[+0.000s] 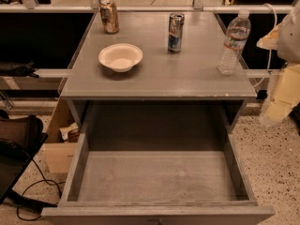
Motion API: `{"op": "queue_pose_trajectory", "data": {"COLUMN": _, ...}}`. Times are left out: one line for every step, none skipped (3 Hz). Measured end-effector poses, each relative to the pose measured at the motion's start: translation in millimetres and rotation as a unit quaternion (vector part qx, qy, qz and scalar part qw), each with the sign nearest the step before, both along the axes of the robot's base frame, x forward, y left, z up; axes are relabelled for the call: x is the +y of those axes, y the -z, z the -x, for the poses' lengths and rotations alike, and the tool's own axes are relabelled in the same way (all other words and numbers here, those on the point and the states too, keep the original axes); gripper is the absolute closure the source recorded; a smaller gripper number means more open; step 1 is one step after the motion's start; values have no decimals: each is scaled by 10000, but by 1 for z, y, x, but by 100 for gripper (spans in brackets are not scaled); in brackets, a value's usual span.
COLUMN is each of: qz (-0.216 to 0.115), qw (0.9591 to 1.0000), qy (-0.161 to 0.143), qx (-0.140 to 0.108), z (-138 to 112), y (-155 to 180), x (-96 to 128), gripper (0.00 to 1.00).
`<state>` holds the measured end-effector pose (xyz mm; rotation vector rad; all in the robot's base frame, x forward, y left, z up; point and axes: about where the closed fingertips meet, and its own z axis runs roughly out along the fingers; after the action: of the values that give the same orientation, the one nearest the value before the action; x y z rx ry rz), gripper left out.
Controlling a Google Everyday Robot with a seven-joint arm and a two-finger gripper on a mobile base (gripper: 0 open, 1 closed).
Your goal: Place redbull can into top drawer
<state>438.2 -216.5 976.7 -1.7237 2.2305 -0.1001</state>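
Observation:
The redbull can (176, 32) stands upright on the grey cabinet top (187, 74), near the back, right of the middle. The top drawer (157, 177) is pulled out wide open below the cabinet top, and its flat grey bottom holds nothing. My gripper (276, 109) hangs at the right edge of the view, beside the cabinet's right side, well right of and nearer than the can. It holds nothing that I can see.
An orange-brown can (109, 16) stands at the back left of the top. A white bowl (120, 56) sits left of the middle. A clear water bottle (234, 42) stands at the right. A cardboard box (61, 139) and cables lie on the floor at the left.

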Motion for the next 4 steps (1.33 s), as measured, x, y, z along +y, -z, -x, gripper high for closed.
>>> {"op": "queue_pose_trajectory", "data": {"qz": -1, "qw": 10000, "qy": 0, "qx": -1, "z": 0, "y": 0, "x": 0, "gripper": 0}}
{"op": "queue_pose_trajectory", "data": {"qz": -507, "qw": 9973, "qy": 326, "qx": -411, "z": -24, "y": 11, "x": -6, "gripper": 0}}
{"op": "queue_pose_trajectory", "data": {"qz": -1237, "qw": 9862, "qy": 675, "qx": -871, "z": -59, "y": 20, "x": -6, "gripper": 0}}
{"op": "queue_pose_trajectory", "data": {"qz": -2102, "qw": 9631, "qy": 1129, "qx": -1247, "z": -108, "y": 24, "x": 7, "gripper": 0}}
